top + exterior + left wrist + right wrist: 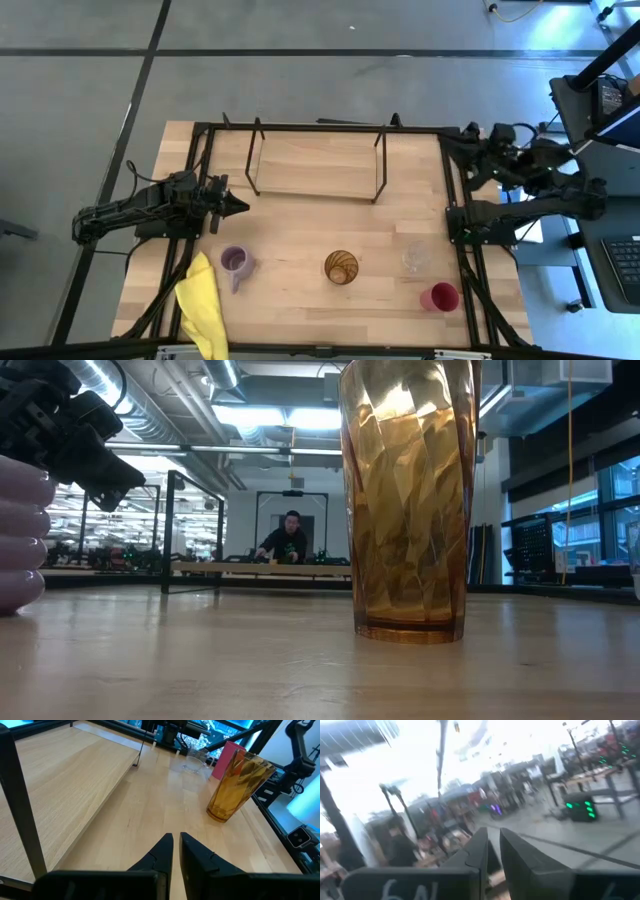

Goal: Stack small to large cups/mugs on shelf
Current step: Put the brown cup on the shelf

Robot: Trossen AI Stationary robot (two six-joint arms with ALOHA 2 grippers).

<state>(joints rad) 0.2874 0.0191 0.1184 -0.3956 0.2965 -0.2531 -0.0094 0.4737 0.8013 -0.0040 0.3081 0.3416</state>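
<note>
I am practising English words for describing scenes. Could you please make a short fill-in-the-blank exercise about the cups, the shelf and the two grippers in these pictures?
1. The shelf holds ____ cups.
2. The cup nearest the yellow cloth is the ____ mug.
3. The amber tumbler stands between that mug and the clear ____.
4. The left gripper and right gripper both have their fingers ____.

Missing words: no; purple; glass; nearly shut

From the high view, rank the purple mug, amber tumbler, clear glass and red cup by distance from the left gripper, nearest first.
Measured from the left gripper, at the table's left side beside the shelf:
1. Purple mug, just in front of it, by the yellow cloth.
2. Amber tumbler, front centre.
3. Clear glass, right of the tumbler.
4. Red cup, front right, farthest.
</note>
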